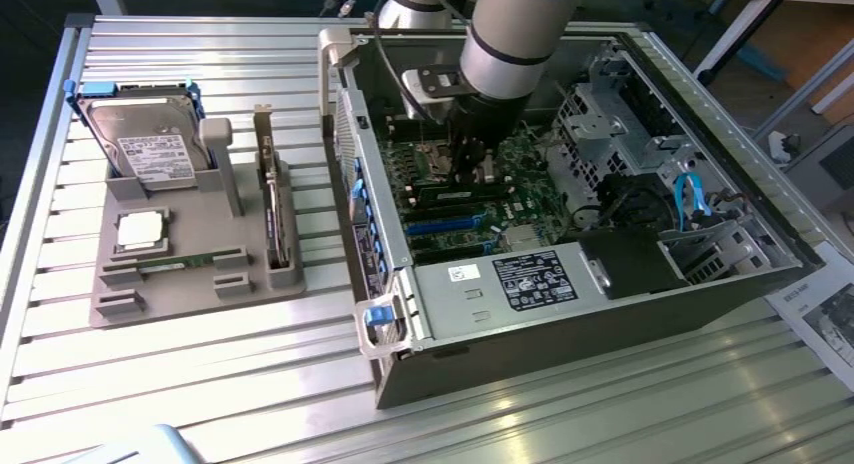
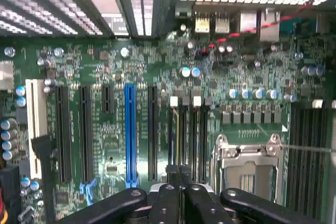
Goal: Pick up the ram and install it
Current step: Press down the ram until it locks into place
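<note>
Exterior view: my arm reaches down into the open PC case [image 1: 694, 284], which lies on its side on the slatted bench [image 1: 200, 384]. The gripper [image 1: 467, 169] is low over the motherboard [image 1: 447, 229], near the middle of the board. The grey holder [image 1: 200, 289] sits on the bench towards the exterior view's left, well apart from the case. In it I see the hard drive [image 1: 147, 144] propped up at the back, the square silver CPU [image 1: 140, 229] lying flat, and the dark expansion card [image 1: 276, 214] standing on edge. The ram [image 1: 180, 262] looks to be the thin green strip lying in the holder's front slot, just in front of the CPU and far from the gripper.

Wrist view: the gripper [image 2: 178, 170] has its jaws fully closed, tips together, and I can make out nothing between them. They hang right over the row of narrow memory slots [image 2: 186, 129], between the blue slot [image 2: 130, 129] and the CPU socket [image 2: 247, 166].
</note>
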`<state>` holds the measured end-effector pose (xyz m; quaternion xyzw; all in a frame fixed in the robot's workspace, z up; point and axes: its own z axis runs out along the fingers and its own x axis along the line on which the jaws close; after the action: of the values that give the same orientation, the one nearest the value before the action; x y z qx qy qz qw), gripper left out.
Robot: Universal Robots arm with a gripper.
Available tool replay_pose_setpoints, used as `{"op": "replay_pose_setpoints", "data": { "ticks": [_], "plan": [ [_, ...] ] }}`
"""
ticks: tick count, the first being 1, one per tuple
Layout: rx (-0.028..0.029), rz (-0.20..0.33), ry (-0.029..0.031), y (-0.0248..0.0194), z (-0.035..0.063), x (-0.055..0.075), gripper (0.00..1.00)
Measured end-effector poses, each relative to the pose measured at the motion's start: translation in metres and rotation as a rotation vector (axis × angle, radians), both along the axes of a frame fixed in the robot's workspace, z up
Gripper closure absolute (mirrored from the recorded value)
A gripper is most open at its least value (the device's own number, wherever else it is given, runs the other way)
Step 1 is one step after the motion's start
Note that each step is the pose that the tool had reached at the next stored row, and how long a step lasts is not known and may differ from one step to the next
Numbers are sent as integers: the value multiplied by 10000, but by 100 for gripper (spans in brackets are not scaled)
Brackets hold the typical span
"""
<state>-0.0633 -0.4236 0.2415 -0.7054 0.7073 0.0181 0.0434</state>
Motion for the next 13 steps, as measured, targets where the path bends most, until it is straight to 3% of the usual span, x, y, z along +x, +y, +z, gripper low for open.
{"op": "replay_pose_setpoints", "data": {
  "ticks": [1, 4, 13],
  "plan": [
    [-1, 2, 0, 0, 0, 5, 90],
    [0, 0, 87, -3, 0, 95, 90],
    [-1, 1, 90, -2, -23, 98, 90]
  ]
}}
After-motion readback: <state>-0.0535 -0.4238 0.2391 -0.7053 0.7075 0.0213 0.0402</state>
